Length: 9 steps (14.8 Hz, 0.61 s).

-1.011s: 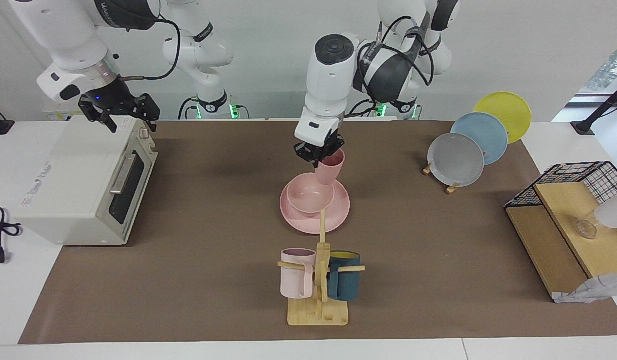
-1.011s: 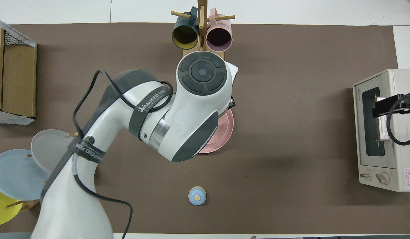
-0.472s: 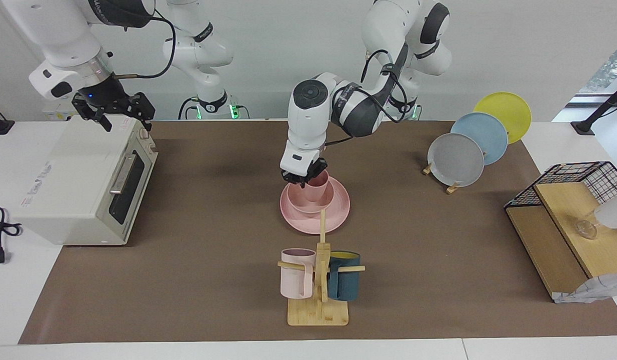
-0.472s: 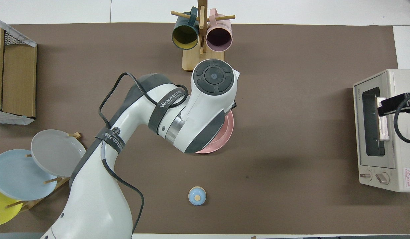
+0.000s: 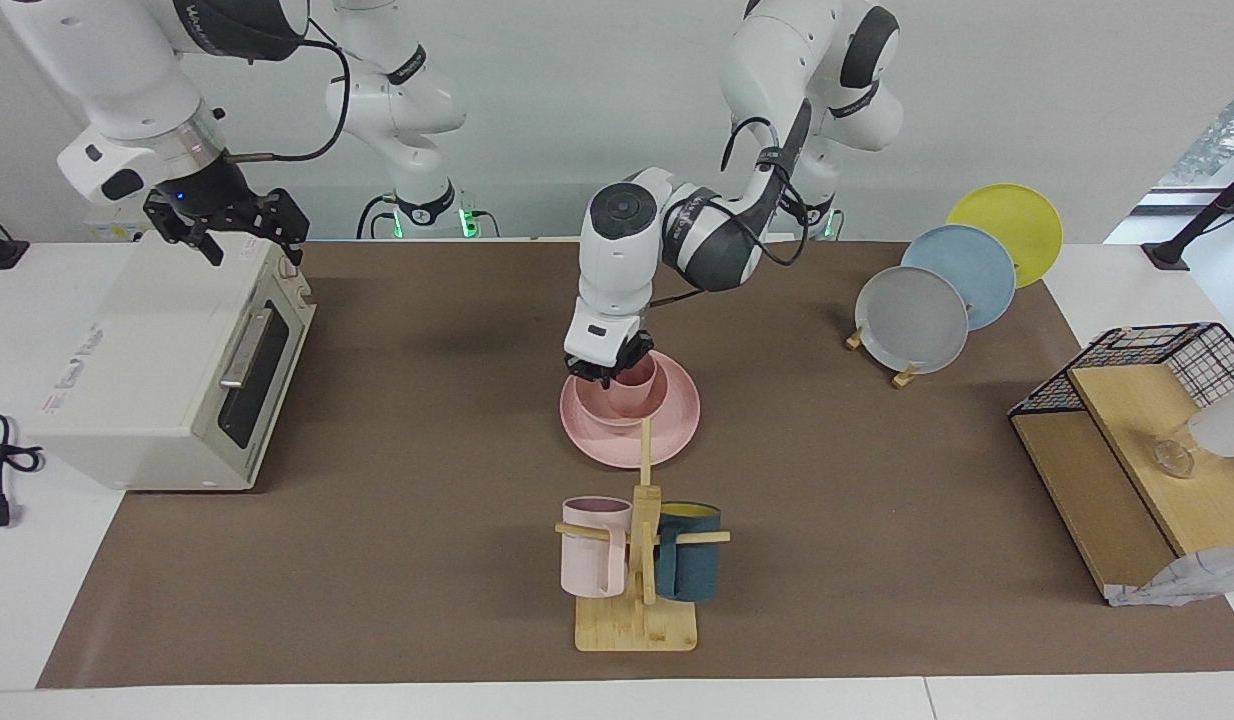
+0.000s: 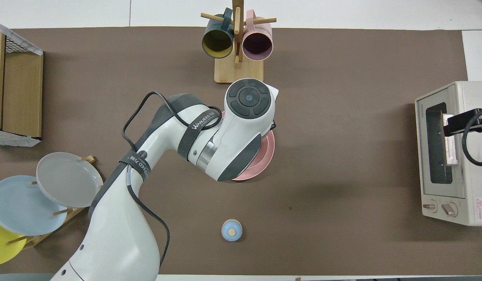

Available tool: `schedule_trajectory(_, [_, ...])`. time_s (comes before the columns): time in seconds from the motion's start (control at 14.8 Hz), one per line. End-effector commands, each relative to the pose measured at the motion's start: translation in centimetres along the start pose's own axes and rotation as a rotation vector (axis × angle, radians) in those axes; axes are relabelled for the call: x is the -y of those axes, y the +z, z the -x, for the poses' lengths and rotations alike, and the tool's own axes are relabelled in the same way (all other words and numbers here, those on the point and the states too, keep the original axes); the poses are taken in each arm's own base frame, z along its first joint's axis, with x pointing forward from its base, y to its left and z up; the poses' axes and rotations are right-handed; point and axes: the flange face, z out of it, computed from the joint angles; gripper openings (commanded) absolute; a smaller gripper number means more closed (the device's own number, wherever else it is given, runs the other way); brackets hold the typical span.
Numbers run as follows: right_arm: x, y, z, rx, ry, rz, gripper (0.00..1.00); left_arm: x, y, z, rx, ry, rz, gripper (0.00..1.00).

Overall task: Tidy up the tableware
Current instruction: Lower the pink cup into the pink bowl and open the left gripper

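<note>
A matte pink plate [image 5: 679,420] lies mid-table, its edge also showing in the overhead view [image 6: 265,158]. A pink bowl [image 5: 587,405] sits on the plate. A small pink cup [image 5: 635,386] stands upright inside the bowl. My left gripper [image 5: 607,370] is low over the bowl and shut on the cup's rim. In the overhead view the left arm hides the cup and bowl. My right gripper [image 5: 235,222] hangs over the toaster oven [image 5: 157,360] at the right arm's end of the table and waits.
A wooden mug rack [image 5: 637,620] with a pale pink mug [image 5: 592,548] and a teal mug [image 5: 689,566] stands farther from the robots than the plate. Grey [image 5: 912,320], blue [image 5: 962,275] and yellow [image 5: 1007,225] plates stand in a rack. A wire-and-wood shelf [image 5: 1127,470] and a small blue lid [image 6: 231,230] are also here.
My left gripper has come down with the pink cup from above the bowl until the cup sits in the bowl. The right gripper has barely moved.
</note>
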Motion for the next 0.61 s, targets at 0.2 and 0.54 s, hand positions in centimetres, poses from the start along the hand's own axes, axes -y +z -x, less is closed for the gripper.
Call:
schedule_trajectory(0.2, [0.57, 0.14, 0.09, 0.008, -0.031, -0.013, 1.00, 0.28, 0.77, 0.52, -0.036, 0.005, 0.001, 0.36])
schedule_trajectory(0.54, [0.41, 0.14, 0.15, 0.008, -0.027, -0.013, 1.00, 0.47, -0.09, 0.48, -0.045, 0.011, -0.008, 1.00])
